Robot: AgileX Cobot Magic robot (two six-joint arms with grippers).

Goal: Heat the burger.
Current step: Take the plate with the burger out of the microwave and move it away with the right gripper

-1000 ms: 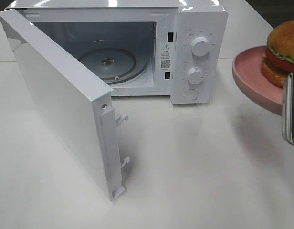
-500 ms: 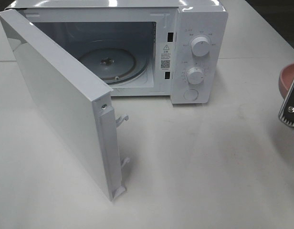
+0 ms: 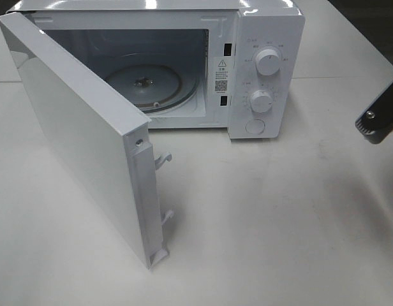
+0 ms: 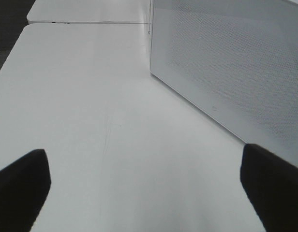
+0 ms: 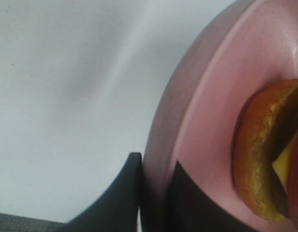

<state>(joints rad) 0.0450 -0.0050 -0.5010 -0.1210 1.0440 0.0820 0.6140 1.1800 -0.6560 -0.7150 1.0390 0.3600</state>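
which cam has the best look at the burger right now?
Right wrist. It shows the burger close up on the pink plate, whose rim sits between the right claw's fingers. The exterior high view shows no burger or plate, only part of the right arm at its edge. The left wrist view shows only table and microwave.

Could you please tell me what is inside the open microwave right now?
Inside the microwave only the round glass turntable shows, with nothing resting on it. The open door covers the cavity's left part, so that part cannot be checked.
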